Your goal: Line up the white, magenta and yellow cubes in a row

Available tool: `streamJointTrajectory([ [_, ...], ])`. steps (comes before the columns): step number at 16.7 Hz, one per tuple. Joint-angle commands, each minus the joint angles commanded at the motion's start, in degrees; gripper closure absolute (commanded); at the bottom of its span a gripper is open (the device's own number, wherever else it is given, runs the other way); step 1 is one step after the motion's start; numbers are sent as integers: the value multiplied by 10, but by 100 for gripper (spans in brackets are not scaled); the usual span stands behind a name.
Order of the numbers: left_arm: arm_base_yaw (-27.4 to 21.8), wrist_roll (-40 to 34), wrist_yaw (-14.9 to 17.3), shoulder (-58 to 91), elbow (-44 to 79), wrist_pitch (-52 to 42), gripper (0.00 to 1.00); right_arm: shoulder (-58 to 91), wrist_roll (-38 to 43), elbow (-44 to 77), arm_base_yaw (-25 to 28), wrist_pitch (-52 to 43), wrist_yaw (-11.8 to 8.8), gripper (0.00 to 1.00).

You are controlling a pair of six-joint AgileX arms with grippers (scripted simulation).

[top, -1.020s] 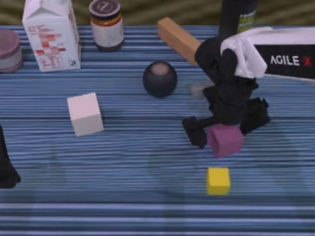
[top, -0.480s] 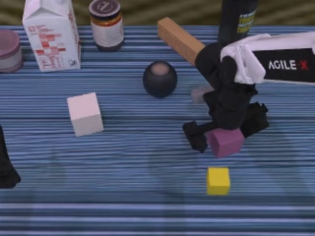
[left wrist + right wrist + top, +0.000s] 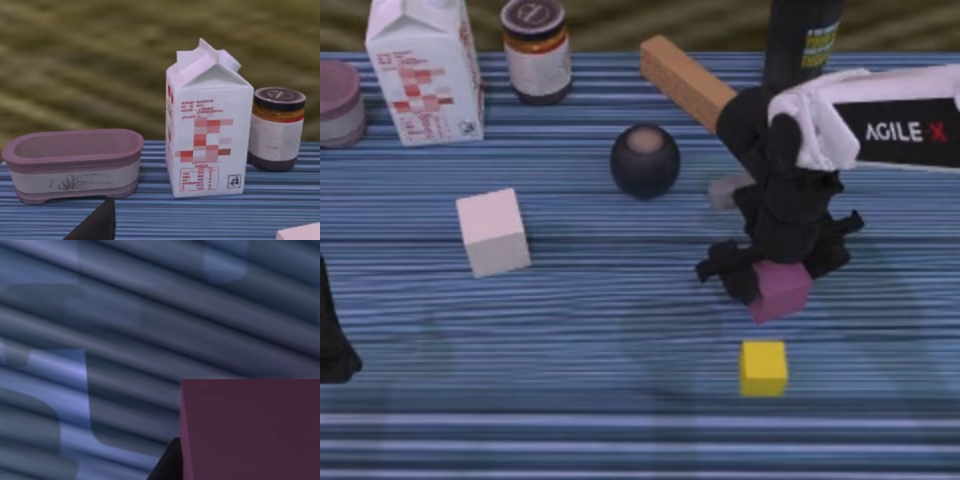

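Your right tool [image 3: 780, 262] clenches the magenta cube [image 3: 782, 292] right of table centre; the yellow cube [image 3: 763, 367] sits just nearer, the white cube [image 3: 493, 231] well left, closer to your parked left arm.

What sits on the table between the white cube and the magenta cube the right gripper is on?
Nothing: in the top view only bare striped tabletop runs from the white cube to the magenta cube. The dark ball sits farther back, off that line.
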Motion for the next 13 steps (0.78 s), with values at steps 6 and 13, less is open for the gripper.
streamJointTrajectory([
  [6, 0, 0, 0, 0, 0, 0, 0, 0, 0, 0, 0, 0, 0, 100],
  [13, 0, 0, 0, 0, 0, 0, 0, -15, -1, 10, 1, -14, 1, 100],
])
